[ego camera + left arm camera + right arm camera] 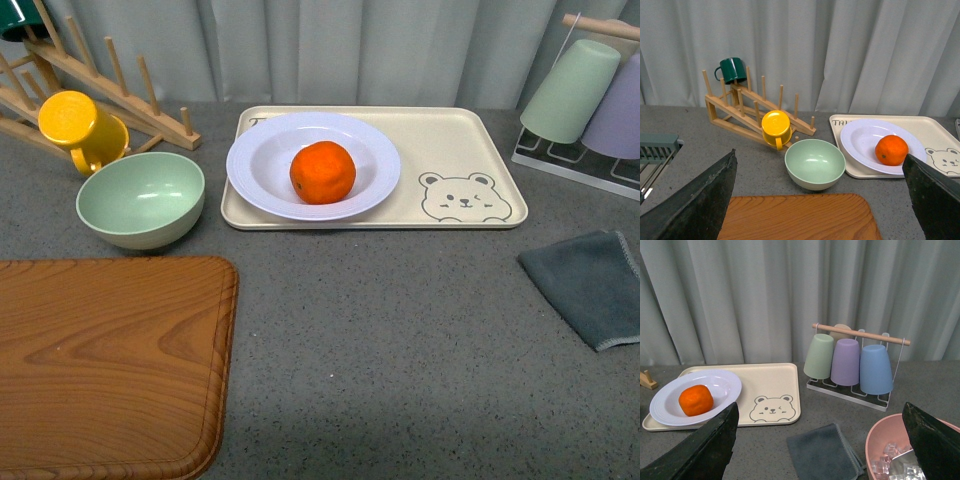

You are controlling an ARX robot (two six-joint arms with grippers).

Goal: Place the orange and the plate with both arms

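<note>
The orange (322,171) lies in the middle of the white ridged plate (262,160), which rests on the left half of the beige bear tray (450,140). Both also show in the left wrist view, orange (891,150) on plate (862,140), and in the right wrist view, orange (695,400) on plate (722,385). Neither arm shows in the front view. My left gripper (820,200) is open and empty, held back above the wooden board, well short of the plate. My right gripper (820,445) is open and empty above the grey cloth, away from the tray.
A pale green bowl (141,198) and a yellow mug (80,128) on a wooden rack (110,85) stand left of the tray. A wooden board (105,360) lies front left. A grey cloth (588,285), a cup stand (585,100) and a pink bowl of ice (900,455) are on the right.
</note>
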